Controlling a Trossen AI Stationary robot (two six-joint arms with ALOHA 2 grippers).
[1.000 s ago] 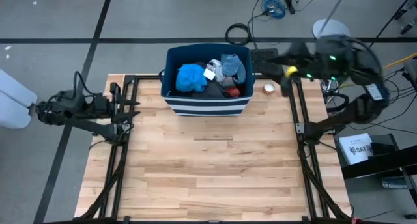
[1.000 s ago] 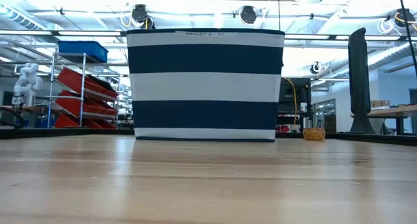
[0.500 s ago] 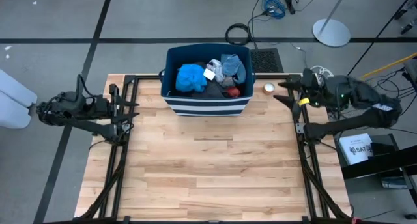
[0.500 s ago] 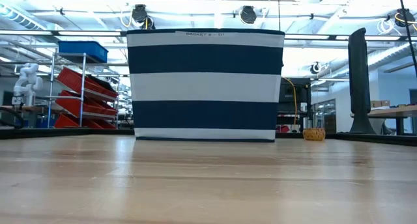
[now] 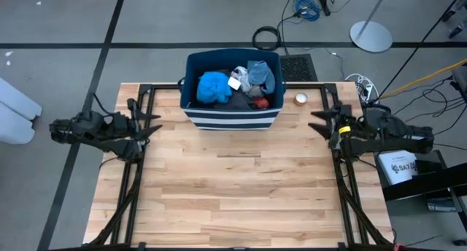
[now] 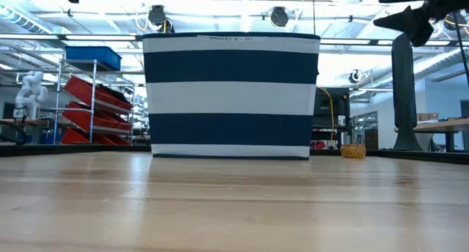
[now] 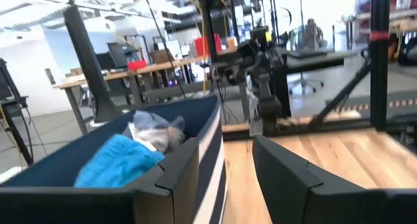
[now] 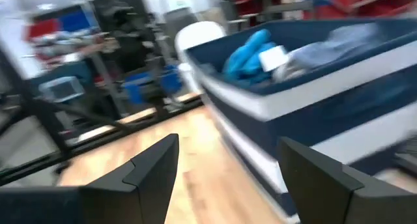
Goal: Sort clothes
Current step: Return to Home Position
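Observation:
The clothes (image 5: 237, 83) lie heaped inside a dark blue bin with white stripes (image 5: 230, 118) at the table's far middle: a bright blue top (image 5: 214, 87), a white piece (image 5: 236, 81), a grey-blue one (image 5: 261, 74) and something red (image 5: 260, 102). The wrist views show the blue top (image 7: 117, 162) (image 8: 246, 51) over the bin's rim. My left gripper (image 5: 149, 120) stands open above the table's left edge, pointing level toward the bin. My right gripper (image 5: 321, 121) stands open above the right edge, also pointing toward the bin. Neither holds anything.
A small round object (image 5: 300, 99) sits on the table right of the bin. Black frame rails (image 5: 139, 171) (image 5: 343, 171) run along both table sides. Bare wood (image 5: 233, 178) stretches in front of the bin. Cables and a lamp base (image 5: 371, 36) lie on the floor beyond.
My right gripper has swung down from high behind the table's far right corner, coming toward the near edge and settling level over the right rail. My left gripper has sunk a little and edged toward the near side. The clothes and bin have stayed put.

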